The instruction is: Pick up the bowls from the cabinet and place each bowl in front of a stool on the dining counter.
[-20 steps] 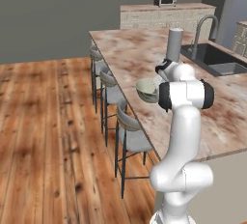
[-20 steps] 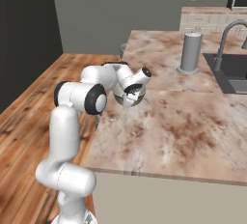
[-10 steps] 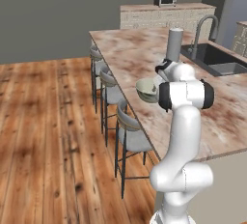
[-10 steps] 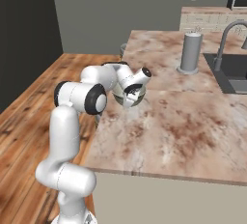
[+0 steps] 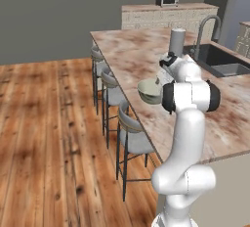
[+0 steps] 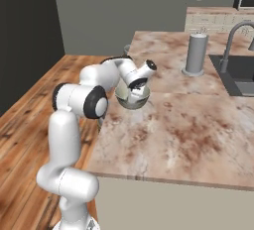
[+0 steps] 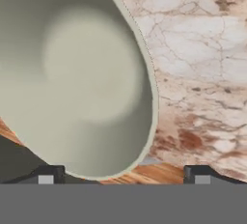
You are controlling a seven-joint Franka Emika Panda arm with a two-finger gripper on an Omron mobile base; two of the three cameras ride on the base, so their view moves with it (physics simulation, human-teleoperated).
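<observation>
The pink-brown marbled stone dining counter has a grey round padded stool at its edge. The deep round grey-green bowl, cream inside, rests on the counter by that edge at about seven o'clock from the steel cylinder. I judge it is already down level, just inboard, and the gripper should move away. The two-finger gripper stands wide around the bowl's rim and does not clamp it.
</observation>
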